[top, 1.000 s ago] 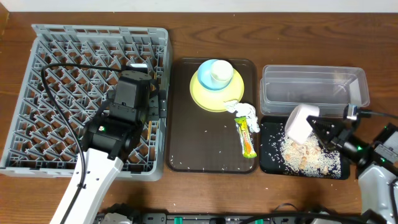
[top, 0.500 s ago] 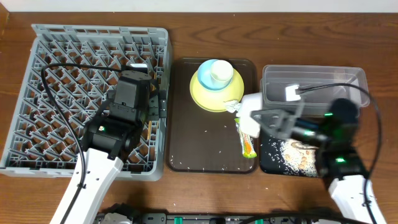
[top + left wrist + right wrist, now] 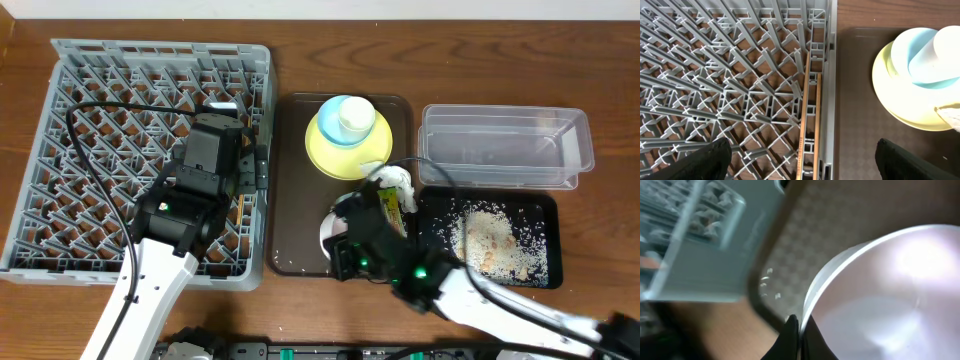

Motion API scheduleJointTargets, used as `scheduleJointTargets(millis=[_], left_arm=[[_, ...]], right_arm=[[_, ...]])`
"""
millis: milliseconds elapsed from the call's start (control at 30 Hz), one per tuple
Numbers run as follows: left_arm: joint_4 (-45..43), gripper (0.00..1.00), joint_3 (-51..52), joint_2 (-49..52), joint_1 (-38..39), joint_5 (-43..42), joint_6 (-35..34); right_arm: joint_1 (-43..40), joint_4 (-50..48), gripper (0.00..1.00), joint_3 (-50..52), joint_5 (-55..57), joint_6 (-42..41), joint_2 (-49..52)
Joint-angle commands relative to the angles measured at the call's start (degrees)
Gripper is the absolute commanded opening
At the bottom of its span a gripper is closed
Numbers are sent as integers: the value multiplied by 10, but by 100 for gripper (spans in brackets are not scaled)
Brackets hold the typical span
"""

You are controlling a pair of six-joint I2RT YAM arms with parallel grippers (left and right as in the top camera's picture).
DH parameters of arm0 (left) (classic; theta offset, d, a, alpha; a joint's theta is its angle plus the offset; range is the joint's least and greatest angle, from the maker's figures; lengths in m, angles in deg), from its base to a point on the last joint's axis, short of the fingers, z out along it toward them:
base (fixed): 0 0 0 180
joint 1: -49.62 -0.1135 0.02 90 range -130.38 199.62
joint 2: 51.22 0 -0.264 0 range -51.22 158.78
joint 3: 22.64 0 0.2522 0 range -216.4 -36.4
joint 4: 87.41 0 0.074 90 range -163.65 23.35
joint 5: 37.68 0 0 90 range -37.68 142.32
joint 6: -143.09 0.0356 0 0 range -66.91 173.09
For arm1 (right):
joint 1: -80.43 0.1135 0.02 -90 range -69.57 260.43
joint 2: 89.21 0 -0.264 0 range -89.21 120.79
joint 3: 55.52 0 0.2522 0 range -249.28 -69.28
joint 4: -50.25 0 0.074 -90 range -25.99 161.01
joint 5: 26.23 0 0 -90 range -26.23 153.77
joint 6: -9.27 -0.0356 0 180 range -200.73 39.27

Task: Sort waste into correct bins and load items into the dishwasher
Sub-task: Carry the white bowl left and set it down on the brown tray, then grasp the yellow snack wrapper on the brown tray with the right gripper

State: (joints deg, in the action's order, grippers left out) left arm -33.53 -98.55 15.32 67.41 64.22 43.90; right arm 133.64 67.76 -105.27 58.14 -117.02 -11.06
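My left gripper (image 3: 245, 165) is open over the right edge of the grey dish rack (image 3: 100, 100). The wooden chopsticks (image 3: 807, 125) lie in the rack between its fingers (image 3: 802, 160). My right gripper (image 3: 340, 235) is shut on the rim of the white bowl (image 3: 328, 230), low over the front of the brown tray (image 3: 295, 190). The wrist view shows the fingers (image 3: 799, 330) pinching the bowl's rim (image 3: 880, 290). The blue cup (image 3: 345, 118) stands on the yellow plate (image 3: 325, 155). The white tissue (image 3: 392, 180) and yellow-green wrapper (image 3: 397, 225) lie beside my right arm.
The black tray (image 3: 540, 215) at the right holds pale crumbs (image 3: 490, 240). The clear tub (image 3: 500, 150) stands behind it. A few crumbs (image 3: 300, 265) lie at the brown tray's front edge. The plate (image 3: 890, 95) and cup (image 3: 920, 55) show in the left wrist view.
My right arm has swung left with the white bowl, from over the black tray to over the front of the brown tray. The left arm has not moved.
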Motion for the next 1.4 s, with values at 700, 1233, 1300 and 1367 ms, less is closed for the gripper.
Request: scheduleJointTargets(millis=[700,1233,1300,1367], left_arm=[[2,93,-3,1,-1,-3,-5],[2,92,-3,1,-1,-3,-5],[2,93,-3,1,-1,-3,-5],[2,93,-3,1,-1,-3,-5]], right_arm=[[-32,352,57,-256,188,135,27],[-128,400,50,-178,200,111,33],[-128,376,50,-158,200,111,33],[-129,353,51,-138,200,111,33]])
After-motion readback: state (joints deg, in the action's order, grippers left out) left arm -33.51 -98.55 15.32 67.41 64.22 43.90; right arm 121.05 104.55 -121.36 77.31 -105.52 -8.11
